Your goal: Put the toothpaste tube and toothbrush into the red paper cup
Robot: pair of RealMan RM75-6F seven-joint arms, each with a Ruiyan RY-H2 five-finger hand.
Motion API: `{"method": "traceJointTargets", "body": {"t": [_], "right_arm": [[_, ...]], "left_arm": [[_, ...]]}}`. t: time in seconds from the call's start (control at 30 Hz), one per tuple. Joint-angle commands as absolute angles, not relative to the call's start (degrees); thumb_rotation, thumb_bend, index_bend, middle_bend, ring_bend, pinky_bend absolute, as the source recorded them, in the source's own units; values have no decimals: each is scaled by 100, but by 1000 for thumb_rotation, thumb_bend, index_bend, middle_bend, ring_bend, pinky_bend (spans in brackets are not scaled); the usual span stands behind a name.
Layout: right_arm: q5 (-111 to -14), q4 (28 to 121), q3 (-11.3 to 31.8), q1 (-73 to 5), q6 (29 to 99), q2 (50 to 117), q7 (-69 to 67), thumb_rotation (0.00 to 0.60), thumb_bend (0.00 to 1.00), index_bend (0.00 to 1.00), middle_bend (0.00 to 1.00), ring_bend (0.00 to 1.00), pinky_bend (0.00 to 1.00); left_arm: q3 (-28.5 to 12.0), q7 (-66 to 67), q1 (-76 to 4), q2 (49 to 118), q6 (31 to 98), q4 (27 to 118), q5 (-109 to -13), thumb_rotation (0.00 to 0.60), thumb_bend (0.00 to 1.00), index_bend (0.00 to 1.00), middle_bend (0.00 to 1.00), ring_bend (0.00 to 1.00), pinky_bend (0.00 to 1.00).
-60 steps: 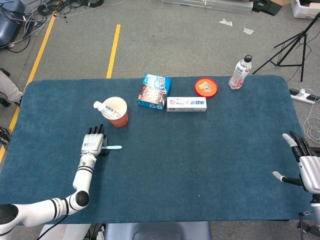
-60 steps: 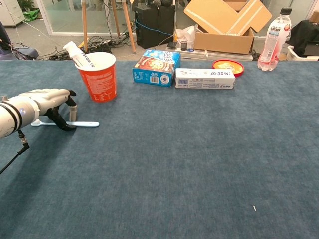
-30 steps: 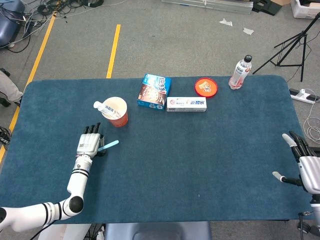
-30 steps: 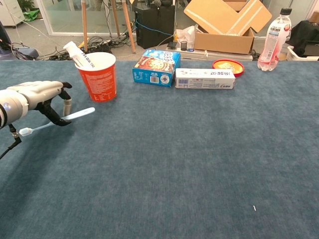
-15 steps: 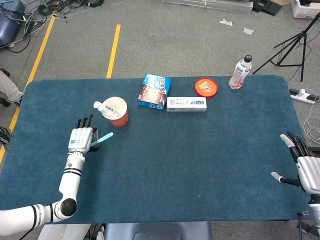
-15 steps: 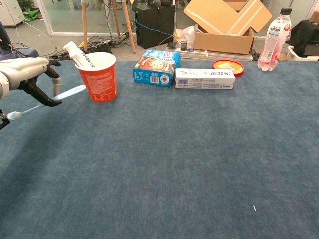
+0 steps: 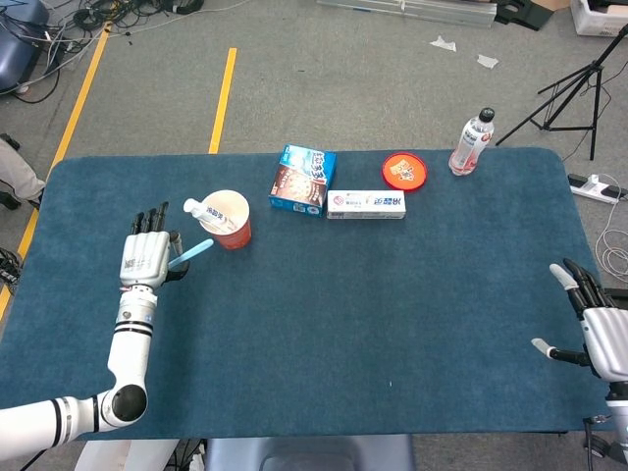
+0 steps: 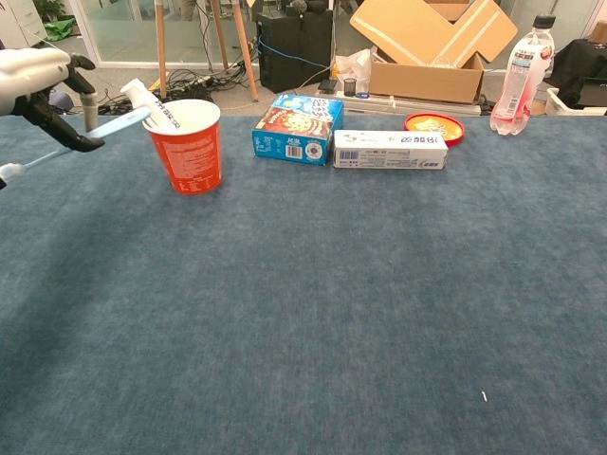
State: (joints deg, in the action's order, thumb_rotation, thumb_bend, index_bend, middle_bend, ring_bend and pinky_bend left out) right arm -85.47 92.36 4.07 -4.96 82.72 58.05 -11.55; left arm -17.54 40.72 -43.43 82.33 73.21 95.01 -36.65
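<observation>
Toothbrush (image 8: 81,136) pinched in your left hand (image 8: 43,81), beside the red paper cup (image 8: 188,144).
Its handle tip may, apparently, clip the rim and tip the cup.

Bright, even light; soft shadows, sharp focus.

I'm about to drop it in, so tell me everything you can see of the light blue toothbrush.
The light blue toothbrush is a slim plastic stick with a white end low at the far left of the chest view. The left hand holds it mid-handle, off the table and tilted, its blue end raised toward the red paper cup but short of the rim. Only the hand touches it. Bristles are too small to make out.
</observation>
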Motion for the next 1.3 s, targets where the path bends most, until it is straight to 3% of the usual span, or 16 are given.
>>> {"method": "traceJointTargets", "body": {"t": [0.03,0.63,1.3], "right_arm": [[-8547,9236,407,-495,8274,5803,-1160,600,0,0,0,0,235],[-8508,9222,422,-496,8261,5778,-1223,600,0,0,0,0,235],[-8562,9230,375,-551,8135,5738,-1299,600,0,0,0,0,235]], "left_arm": [[-1834,4059,-4395,8231,7339,9499,-3670,600,310,575,0,0,0],[-2831,3527,-5099,8417,7008,9037,-3326,600,310,577,0,0,0],[-3248,2572,-5726,8843,6292,8078,-3190,600,310,579,0,0,0]]}}
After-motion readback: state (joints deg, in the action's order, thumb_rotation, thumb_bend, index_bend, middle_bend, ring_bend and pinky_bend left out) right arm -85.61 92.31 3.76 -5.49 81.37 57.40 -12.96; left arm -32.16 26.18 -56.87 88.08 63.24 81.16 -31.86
